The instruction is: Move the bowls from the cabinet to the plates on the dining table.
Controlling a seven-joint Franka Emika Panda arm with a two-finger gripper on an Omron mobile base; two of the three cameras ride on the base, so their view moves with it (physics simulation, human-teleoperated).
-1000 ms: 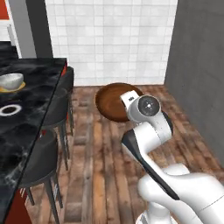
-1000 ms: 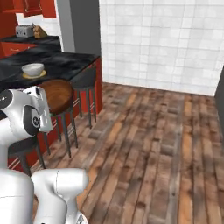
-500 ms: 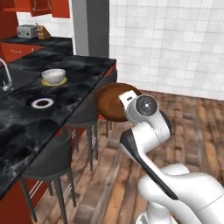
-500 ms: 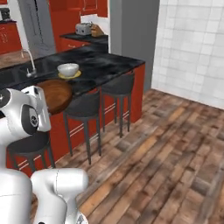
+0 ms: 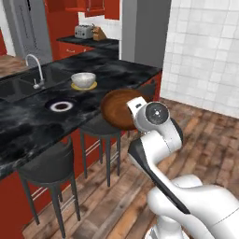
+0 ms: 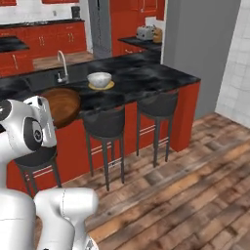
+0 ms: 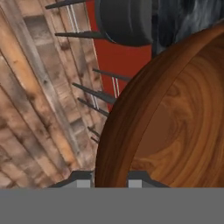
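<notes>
Between end effector (image 7: 109,179) fingers: brown bowl (image 7: 175,118) rim, clamped.

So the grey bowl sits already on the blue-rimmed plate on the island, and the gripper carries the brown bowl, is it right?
Not quite. The grey bowl sits on the yellow-orange plate, as the left base view shows. The blue-rimmed plate has no bowl on it. The rest holds: the gripper carries the brown bowl by its rim.

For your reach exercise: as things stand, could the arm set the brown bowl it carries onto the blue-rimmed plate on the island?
Probably not: the gripper holds the brown bowl short of the island, and the blue-rimmed plate lies bare beyond the stools.
</notes>
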